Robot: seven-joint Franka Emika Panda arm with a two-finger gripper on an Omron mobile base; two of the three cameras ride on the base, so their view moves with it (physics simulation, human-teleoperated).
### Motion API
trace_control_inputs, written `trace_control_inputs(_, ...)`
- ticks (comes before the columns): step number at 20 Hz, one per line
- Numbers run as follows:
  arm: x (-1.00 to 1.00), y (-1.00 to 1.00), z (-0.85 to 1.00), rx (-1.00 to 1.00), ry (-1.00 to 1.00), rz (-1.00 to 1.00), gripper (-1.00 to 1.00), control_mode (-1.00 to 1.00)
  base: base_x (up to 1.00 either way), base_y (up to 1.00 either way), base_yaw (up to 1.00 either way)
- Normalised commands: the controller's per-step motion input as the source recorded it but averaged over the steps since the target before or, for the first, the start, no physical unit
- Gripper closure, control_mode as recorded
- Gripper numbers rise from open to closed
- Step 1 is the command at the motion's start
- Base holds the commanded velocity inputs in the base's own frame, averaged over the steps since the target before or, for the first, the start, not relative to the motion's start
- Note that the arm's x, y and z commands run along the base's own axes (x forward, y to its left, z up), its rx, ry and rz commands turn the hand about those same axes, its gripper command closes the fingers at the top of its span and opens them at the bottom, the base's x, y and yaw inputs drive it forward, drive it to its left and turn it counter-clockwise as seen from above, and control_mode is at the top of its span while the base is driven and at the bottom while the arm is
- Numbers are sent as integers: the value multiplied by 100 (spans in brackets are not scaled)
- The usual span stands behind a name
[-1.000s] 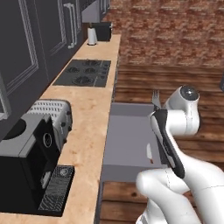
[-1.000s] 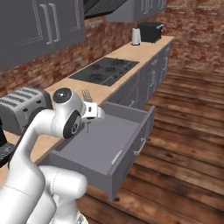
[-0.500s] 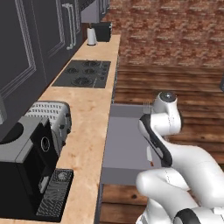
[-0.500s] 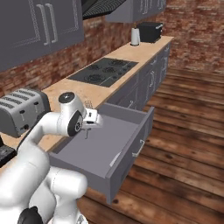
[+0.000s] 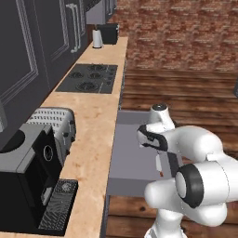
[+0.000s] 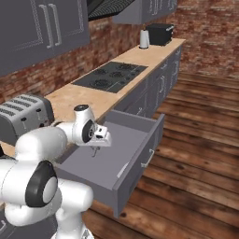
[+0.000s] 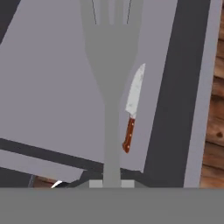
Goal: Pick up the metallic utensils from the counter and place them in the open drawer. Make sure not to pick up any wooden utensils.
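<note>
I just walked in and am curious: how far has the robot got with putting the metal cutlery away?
Nearly finished, it seems. The knife already lies on the floor of the open drawer. The fork is in hand: the gripper holds it by the handle, over the drawer. What is left is to lower the fork and let it go beside the knife.

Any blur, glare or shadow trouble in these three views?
Hand view: the fork sits very close to the lens, large and flat grey, soft-edged; the knife in the open drawer reads sharper. Left base view: dark cabinets, little detail. Right base view: even light, no glare, drawer floor plain.
</note>
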Motion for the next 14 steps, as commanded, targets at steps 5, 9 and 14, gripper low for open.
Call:
trace_control_inputs(5,47,0,-6,3,31,-3,100,-100,0,0,0)
trace_control_inputs(9,1,-9,-8,1,2,-1,100,-100,0,0,0)
trace_control_inputs(14,9,-20,-60,2,0,0,100,-100,0,0,0)
